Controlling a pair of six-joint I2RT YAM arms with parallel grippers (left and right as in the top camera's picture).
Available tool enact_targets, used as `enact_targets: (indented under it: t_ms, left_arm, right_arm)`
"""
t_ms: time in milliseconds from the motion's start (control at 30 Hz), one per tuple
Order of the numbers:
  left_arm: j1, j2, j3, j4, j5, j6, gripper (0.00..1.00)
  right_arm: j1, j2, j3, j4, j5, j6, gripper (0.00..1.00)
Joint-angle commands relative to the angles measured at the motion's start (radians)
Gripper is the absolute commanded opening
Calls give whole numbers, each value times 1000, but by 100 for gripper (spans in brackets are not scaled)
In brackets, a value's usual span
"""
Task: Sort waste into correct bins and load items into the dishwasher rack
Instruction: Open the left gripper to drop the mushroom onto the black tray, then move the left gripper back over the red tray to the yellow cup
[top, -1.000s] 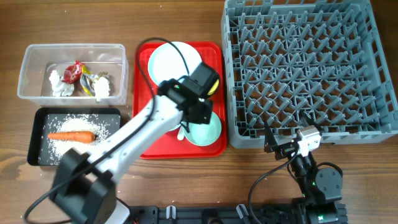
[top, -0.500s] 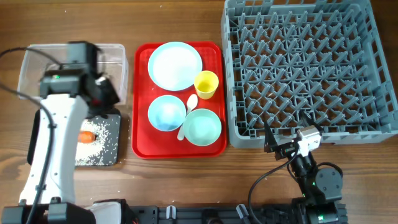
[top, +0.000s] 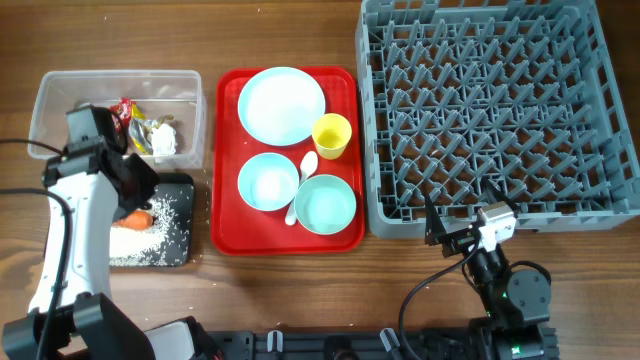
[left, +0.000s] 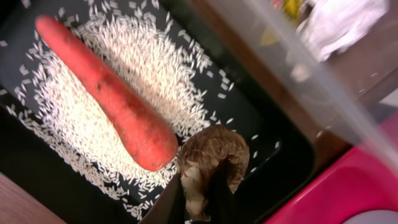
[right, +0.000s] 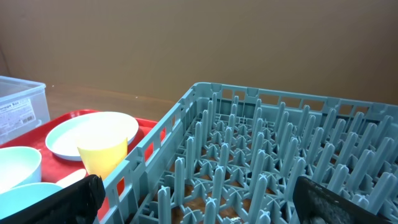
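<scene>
Black tray (left: 31, 186) lies beneath your left gripper (left: 193, 204), clamped on the brown lump (left: 211, 152) just beside the carrot (left: 106, 99). Your right gripper (right: 199, 198) rests fingers apart, facing the rack (right: 249, 149).

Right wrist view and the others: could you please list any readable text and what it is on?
Label on the tub: small printed lines, too blurred to read.
Wrappers in the tub: any print too small to read.
No other text is visible.
</scene>
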Motion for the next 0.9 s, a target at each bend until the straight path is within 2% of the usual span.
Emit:
enact_targets:
  t_ms: [0, 67, 200, 267, 433, 633, 733, 867]
  left_arm:
    - [5, -2, -50, 27, 6, -22, 20]
    - [5, -2, -52, 27, 13, -24, 29]
    - [5, -2, -52, 27, 13, -24, 58]
    - [5, -2, -52, 26, 13, -23, 64]
    - [5, -4, -45, 23, 43, -23, 61]
    - [-59, -50, 45, 38, 294, -16, 59]
    - [-152, -78, 65, 56, 338, -16, 59]
    - [-369, -85, 65, 99, 372, -16, 61]
  right_arm:
    - [-5, -5, -1, 3, 14, -9, 100]
    - [-5, -5, -1, 3, 14, -9, 100]
    - [-5, -5, -1, 3, 14, -9, 100]
    - [-5, -5, -1, 3, 14, -9, 100]
    - [-5, -5, -1, 3, 14, -9, 100]
    - [-5, -5, -1, 3, 14, -9, 100]
    - [-5, -5, -1, 3, 14, -9, 100]
    - [-5, -5, -1, 3, 14, -9, 100]
